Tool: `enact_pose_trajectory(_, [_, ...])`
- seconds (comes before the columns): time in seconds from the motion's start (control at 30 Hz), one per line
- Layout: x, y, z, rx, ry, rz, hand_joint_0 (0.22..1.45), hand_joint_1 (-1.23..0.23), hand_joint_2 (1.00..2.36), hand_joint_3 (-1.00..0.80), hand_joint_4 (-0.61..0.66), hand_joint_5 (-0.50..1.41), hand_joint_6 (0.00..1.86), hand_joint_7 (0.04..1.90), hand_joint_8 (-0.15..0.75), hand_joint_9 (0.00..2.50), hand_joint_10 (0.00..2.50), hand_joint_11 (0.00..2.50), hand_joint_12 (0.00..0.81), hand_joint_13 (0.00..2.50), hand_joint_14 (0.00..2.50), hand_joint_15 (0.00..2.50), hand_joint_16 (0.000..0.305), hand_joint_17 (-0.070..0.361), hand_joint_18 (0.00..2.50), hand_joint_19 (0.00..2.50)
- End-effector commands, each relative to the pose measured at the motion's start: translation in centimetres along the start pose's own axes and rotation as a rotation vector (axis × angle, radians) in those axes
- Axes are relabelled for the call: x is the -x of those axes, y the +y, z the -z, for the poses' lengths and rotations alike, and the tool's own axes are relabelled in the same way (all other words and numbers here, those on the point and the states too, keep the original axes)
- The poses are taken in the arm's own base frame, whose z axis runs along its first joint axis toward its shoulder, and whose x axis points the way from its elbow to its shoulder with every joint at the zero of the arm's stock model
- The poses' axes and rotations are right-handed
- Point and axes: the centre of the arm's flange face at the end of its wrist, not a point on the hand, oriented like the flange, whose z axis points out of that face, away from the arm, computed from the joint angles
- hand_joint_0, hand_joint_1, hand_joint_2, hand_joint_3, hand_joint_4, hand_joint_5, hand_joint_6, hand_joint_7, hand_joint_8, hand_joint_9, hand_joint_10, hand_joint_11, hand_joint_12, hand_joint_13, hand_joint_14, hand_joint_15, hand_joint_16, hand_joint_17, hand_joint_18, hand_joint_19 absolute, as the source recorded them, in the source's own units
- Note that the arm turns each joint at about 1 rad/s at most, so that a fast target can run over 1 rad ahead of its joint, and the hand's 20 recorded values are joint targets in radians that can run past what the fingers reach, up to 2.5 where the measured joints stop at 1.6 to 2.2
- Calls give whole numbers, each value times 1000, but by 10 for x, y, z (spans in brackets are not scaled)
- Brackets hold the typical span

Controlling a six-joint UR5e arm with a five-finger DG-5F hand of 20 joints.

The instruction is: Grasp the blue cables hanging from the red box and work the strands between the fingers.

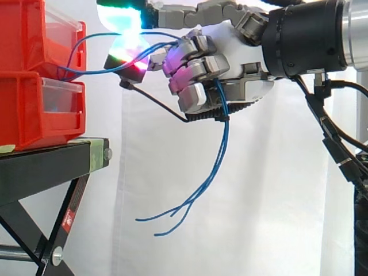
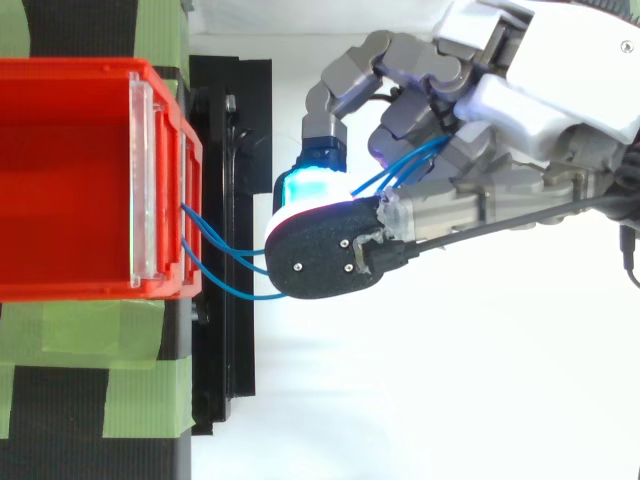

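Curling round the blue cables (image 1: 224, 133), the hand (image 1: 230, 57) has them clenched between its bent fingers and the palm. In the side view the arm comes in from the right at the level of the upper red bin (image 1: 23, 34), which sits stacked on a lower bin (image 1: 29, 109) on the black stand (image 1: 46, 167). The strands leave the front of the upper bin, run across the gap in a loose arc and pass into the hand beside a pad (image 1: 131, 57) glowing green and magenta. Below the curled fingers they come out again and hang free before the white curtain (image 1: 144, 241), their loose ends sweeping down and toward the stand's side.

From above, three strands (image 2: 240, 250) cross from the bin's front (image 2: 160, 180) to the hand (image 2: 520, 100), slipping under a black-backed fingertip and showing again among the bent fingers. A pad (image 2: 310, 190) glows cyan there. Green tape (image 2: 140, 380) lies across the stand beside the bin.
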Motion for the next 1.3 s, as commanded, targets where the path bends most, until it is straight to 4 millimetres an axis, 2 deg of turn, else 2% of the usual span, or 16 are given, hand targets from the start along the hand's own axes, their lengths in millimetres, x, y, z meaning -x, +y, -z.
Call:
enact_pose_trajectory(0.0, [0,0,0,0,0,0,902,-703,1046,196,214,91,1415,964,491,1853,2500,2500,681,1973,2500,1634,225,168,2500,868])
enact_pose_trajectory(1.27, [0,0,0,0,0,0,893,-702,1066,215,203,101,1413,967,491,1853,2500,2500,681,1973,2500,1634,225,168,2500,868])
